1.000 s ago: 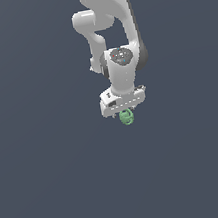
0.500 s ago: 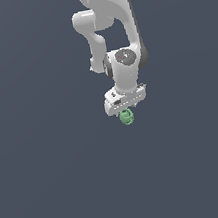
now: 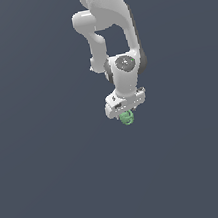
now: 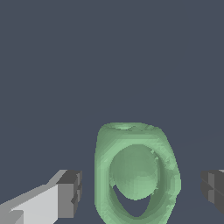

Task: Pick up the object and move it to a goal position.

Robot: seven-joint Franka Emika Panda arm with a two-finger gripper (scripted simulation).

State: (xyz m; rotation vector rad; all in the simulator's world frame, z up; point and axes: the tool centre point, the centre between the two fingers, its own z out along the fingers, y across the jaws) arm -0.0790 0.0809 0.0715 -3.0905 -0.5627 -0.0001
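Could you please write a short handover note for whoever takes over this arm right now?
Gripper: open, fingers apart on either side of the green object, with a gap showing at each pad in the wrist view.
Object: directly under the gripper, between the fingers, not gripped.
Done: the approach and lining up.
Left: close on the object, lift it, carry it to the goal. No goal marker shows in either view.

Both renders are evenly and rather dimly lit against a flat slate-grey ground with no cast shadows or glare; the white arm (image 3: 111, 39) is shaded softly, brighter on the exterior view's left and darker along its right edge, so light seems to come from that left side. Edges are sharp with no blur or lens distortion. In the wrist view the green object (image 4: 135, 175) shows smooth matte shading, its hollows darker.
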